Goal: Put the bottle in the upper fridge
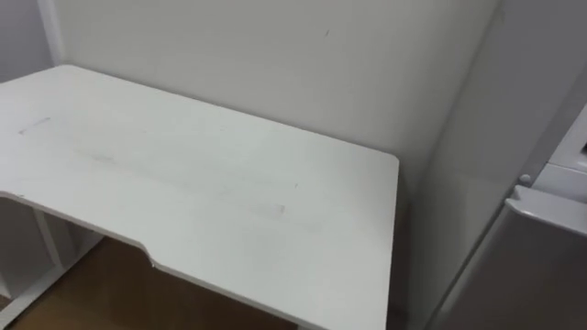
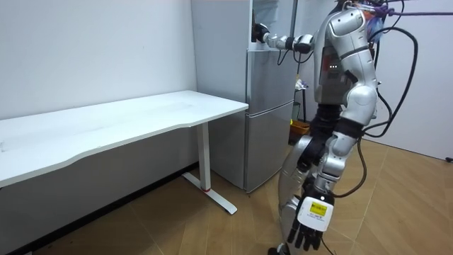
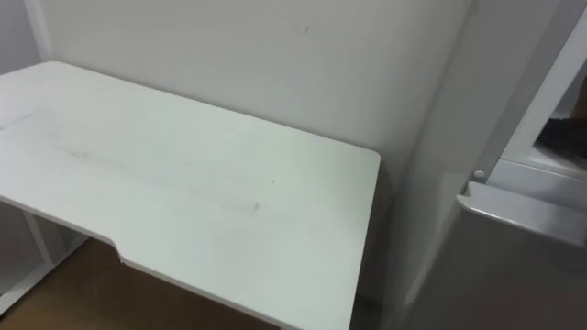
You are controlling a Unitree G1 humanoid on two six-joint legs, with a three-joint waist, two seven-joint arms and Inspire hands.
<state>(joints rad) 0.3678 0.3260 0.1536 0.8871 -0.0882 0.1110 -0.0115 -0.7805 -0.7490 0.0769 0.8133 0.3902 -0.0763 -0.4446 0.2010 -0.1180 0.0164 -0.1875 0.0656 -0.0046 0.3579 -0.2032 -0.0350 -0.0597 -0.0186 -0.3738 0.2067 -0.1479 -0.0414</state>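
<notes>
eye views: down on table point(image 1: 183, 183), fridge point(image 1: 550, 261) | room view: wide, shares both

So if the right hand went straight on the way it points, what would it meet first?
Probably the fridge: the right hand is raised at its upper part, pointing to the room view's left. Whether it meets the inside or the frame first, I cannot tell; depth is unclear.

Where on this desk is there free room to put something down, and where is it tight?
The white desk is bare across its whole top, from the wall to its front edge and right corner. Tight: the narrow gap between the desk's right edge and the fridge side. In the room view, the robot's right hand is at the fridge's top.
</notes>
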